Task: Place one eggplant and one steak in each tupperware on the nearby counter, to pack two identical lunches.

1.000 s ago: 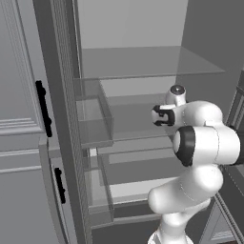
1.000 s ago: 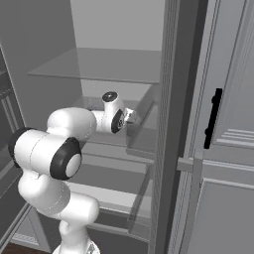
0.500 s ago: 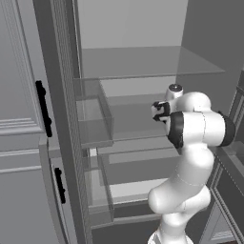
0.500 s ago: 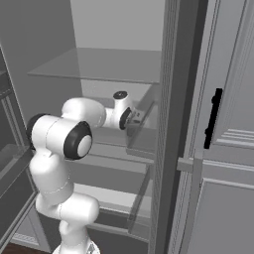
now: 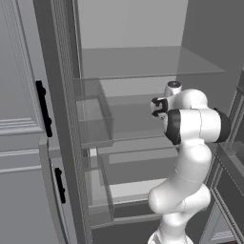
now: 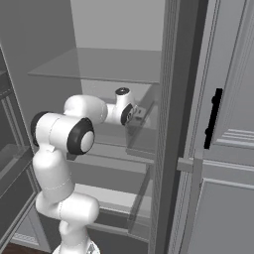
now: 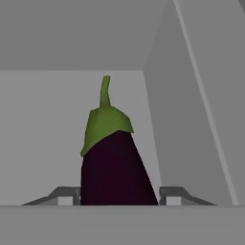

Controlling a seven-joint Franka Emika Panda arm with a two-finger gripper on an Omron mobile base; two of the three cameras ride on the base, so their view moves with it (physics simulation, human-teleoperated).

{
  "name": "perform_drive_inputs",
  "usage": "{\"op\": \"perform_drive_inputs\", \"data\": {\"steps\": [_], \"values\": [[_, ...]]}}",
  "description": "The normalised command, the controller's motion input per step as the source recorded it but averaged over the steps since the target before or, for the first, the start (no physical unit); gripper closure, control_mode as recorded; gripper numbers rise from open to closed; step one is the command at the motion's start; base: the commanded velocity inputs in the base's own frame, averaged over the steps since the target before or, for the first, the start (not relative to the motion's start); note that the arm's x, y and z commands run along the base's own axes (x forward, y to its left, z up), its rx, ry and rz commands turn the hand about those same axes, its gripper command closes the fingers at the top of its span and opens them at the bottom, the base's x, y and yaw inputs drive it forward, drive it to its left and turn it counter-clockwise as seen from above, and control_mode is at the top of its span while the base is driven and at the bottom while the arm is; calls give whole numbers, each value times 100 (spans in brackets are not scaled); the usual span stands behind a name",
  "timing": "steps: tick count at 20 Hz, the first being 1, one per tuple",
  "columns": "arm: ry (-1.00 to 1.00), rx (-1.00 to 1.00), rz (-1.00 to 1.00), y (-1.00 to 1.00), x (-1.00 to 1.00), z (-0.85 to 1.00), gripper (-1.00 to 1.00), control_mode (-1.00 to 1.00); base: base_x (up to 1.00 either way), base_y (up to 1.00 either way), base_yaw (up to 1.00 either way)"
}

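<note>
Lying between claw (image 7: 118, 195) fingers: eggplant (image 7: 115, 165)

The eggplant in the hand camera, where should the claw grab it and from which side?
Probably across the thick purple body of the eggplant, coming at it from the side, as the claw is lined up. The body is widest there and sits between the two fingertips; the green cap and thin stem lie clear of the fingertips and taper too much for a firm hold.

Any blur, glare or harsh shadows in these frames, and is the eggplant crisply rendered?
Hand view: eggplant slightly soft-edged, evenly lit, no glare, between the gripper fingertips. Left base view: flat grey lighting, glass shelf without reflections. Right base view: similarly flat, faint shading under the shelves, no motion blur.
</note>
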Motion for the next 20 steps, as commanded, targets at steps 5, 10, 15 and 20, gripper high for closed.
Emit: {"op": "perform_drive_inputs", "data": {"steps": [5,10,15,20], "values": [[0,0,0,0,-5,-9,100,-100,0,0,0],[-15,0,0,0,-51,-25,100,-100,0,0,0],[-31,6,-2,4,-88,50,100,-100,0,0,0],[-8,0,-1,21,-96,100,100,-100,0,0,0]]}}
